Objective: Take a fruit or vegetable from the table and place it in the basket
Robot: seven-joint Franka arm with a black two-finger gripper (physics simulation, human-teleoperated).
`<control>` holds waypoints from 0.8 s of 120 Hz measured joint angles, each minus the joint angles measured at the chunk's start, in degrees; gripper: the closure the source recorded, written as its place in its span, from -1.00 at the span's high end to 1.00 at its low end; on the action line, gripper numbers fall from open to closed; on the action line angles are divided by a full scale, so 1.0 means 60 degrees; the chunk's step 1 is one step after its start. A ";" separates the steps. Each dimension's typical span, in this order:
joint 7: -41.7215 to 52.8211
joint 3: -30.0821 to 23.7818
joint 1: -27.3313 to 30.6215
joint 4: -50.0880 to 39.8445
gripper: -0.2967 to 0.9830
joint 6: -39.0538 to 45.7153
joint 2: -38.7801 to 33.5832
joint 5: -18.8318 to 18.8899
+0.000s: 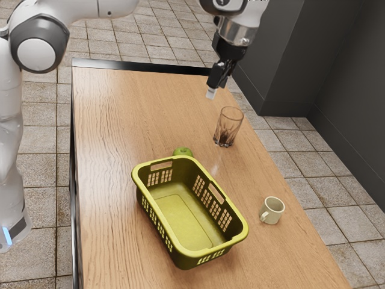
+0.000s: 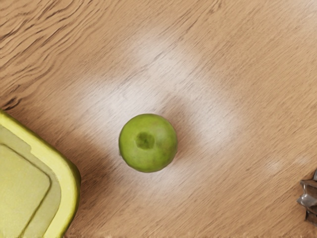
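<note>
From my screen I'm reading the apple (image 2: pixel 148 143) as fresh green, its dimple a darker green. Now the basket (image 2: pixel 69 186): yellow-green rim, olive walls, and a grid pattern of openings running through them. The mug (image 1: pixel 274 210) comes up pale greenish cream, the drinking glass (image 1: pixel 229 126) clear with brownish tints. Across the tabletop (image 1: pixel 120 120), I've got light brown wood grain, wavy dark streaks in it, and a black edge. My gripper (image 1: pixel 210 94) is black, whitish at its lower end; my arm (image 1: pixel 8 108), white and dark grey. Floor tiles (image 1: pixel 343 223): speckled grey-beige, darker joints.
</note>
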 joint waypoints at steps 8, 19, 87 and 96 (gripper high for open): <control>0.0038 -0.0032 -0.0109 -0.0009 0.54 0.0000 -0.0033 -0.0029; 0.0116 -0.0065 -0.0143 0.0000 0.54 0.0000 -0.0094 -0.0129; 0.7125 0.0472 0.0521 -0.1623 0.54 0.0670 -0.0329 -0.2027; 0.8339 0.0479 0.0530 -0.2406 0.54 0.1375 -0.0448 -0.2025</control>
